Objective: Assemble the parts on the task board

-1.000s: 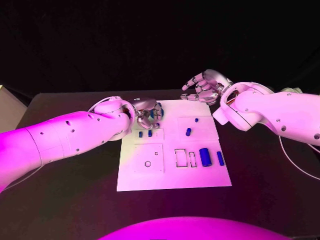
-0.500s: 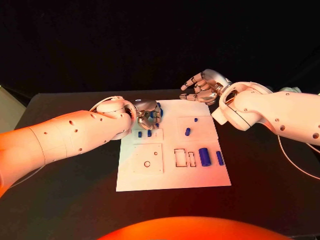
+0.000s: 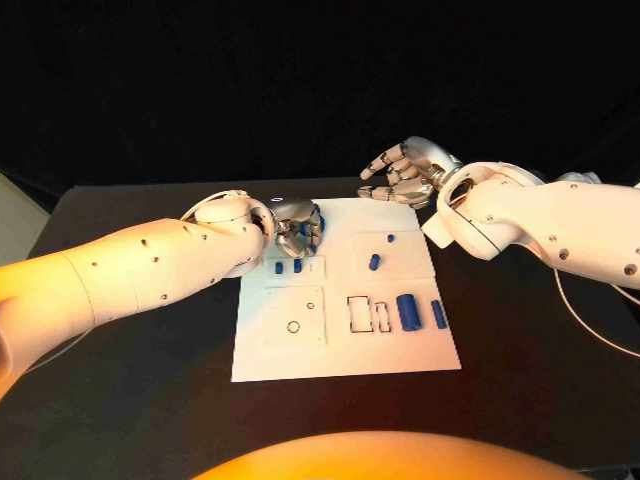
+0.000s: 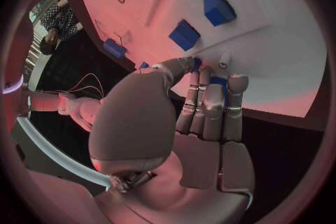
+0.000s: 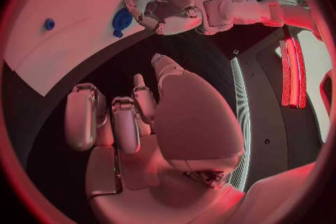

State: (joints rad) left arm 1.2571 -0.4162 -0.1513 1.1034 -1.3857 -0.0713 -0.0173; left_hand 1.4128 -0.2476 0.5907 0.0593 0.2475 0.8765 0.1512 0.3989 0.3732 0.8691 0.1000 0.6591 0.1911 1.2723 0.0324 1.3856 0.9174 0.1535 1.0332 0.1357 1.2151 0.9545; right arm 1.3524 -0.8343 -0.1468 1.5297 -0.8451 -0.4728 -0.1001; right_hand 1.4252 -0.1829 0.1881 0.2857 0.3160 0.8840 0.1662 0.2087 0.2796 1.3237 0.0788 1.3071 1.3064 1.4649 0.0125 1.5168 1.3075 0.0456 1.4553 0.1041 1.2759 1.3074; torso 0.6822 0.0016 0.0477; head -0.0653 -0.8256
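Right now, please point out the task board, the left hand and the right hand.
task board (image 3: 349,350): head view, bare near part of the white plate.
left hand (image 3: 297,228): head view, middle of the hand.
right hand (image 3: 402,172): head view, middle of the hand.

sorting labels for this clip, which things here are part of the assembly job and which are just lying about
Part of the job:
- white board
- blue pieces on the board
- left hand, holding a blue piece over the board's far left corner
- right hand, held over the far edge, nothing in it

Lying about:
- black table, only the support
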